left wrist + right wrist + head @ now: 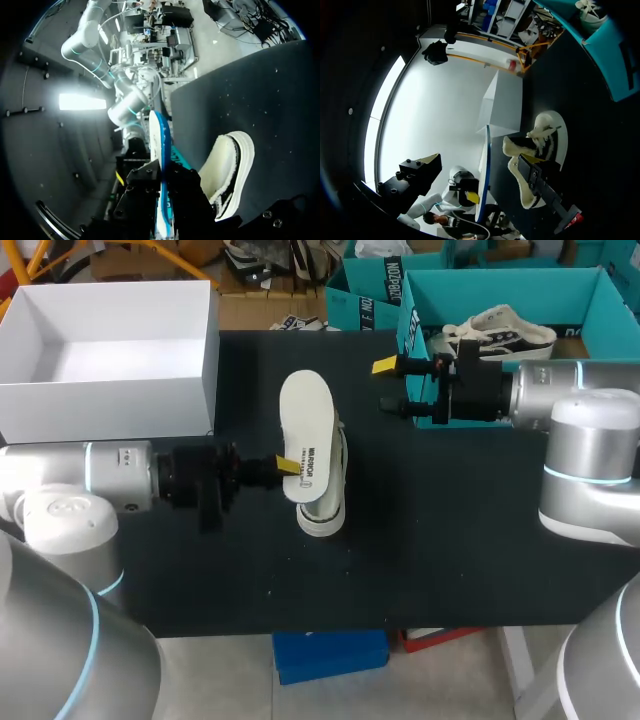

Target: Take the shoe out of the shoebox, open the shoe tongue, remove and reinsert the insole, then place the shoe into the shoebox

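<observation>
A white insole [304, 430] hangs tilted just over a white low-top shoe [322, 512] that lies on the black table [450, 540] mid-scene. My left gripper [287, 465] is shut on the insole's side edge. In the left wrist view the insole [161, 150] shows edge-on, white with a blue underside, clamped by that gripper [162, 182], with the shoe [231, 172] beside it. My right gripper [385, 386] stands wide open to the right of the insole, in front of the teal shoebox [575, 285]. From the right wrist, the insole [484, 170] and shoe [542, 150] lie ahead of the empty right gripper [480, 161].
A large white box [110, 390] sits at the table's back left. A second white shoe [500, 330] lies inside the teal shoebox. Another teal box [365, 295] stands behind it. The table's front half is bare black cloth.
</observation>
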`<state>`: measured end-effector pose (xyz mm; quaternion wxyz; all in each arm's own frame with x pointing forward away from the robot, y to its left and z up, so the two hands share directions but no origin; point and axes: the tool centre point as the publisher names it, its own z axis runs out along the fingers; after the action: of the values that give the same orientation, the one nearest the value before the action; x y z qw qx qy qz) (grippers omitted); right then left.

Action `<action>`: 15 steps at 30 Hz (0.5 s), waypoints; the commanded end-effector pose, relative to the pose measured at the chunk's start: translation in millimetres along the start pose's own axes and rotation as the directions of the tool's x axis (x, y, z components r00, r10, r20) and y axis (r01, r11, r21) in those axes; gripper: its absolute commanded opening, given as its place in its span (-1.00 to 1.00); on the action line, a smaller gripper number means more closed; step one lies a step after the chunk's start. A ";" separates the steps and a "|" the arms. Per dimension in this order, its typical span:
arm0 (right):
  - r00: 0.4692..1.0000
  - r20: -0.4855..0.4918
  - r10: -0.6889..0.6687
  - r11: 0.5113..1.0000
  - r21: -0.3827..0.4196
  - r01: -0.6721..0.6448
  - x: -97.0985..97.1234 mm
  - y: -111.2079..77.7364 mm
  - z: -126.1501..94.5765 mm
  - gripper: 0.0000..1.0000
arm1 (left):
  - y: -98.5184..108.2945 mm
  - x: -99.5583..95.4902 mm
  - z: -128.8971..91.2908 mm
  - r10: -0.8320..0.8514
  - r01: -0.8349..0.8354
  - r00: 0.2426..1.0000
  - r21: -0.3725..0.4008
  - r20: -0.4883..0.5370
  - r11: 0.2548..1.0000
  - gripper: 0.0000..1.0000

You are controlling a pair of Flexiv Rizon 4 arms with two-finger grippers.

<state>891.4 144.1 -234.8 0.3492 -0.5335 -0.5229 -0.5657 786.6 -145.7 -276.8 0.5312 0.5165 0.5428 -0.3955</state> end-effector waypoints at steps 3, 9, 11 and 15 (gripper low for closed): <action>1.000 -0.002 -0.006 1.000 0.014 0.006 -0.8 -0.7 2.3 1.00 | -1.3 -0.2 0.8 0.003 -0.003 1.000 -0.005 -0.003 1.000 -1.00; 1.000 0.003 -0.023 0.991 0.133 0.022 -5.9 -6.6 20.9 1.00 | -1.3 -0.2 0.8 0.003 -0.003 1.000 -0.005 -0.003 1.000 -1.00; 1.000 0.000 -0.025 0.986 0.162 0.024 -8.7 -10.5 29.2 1.00 | -1.3 -0.2 0.8 0.003 -0.003 1.000 -0.005 -0.003 1.000 -1.00; 1.000 0.015 -0.023 0.981 0.194 0.020 -13.8 -17.6 40.9 1.00 | -1.3 -0.2 0.8 0.003 -0.003 1.000 -0.005 -0.003 1.000 -1.00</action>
<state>877.3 173.1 -250.7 0.3771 -0.5041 -0.5731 -0.5247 786.8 -145.9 -276.5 0.5308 0.5168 0.5430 -0.3954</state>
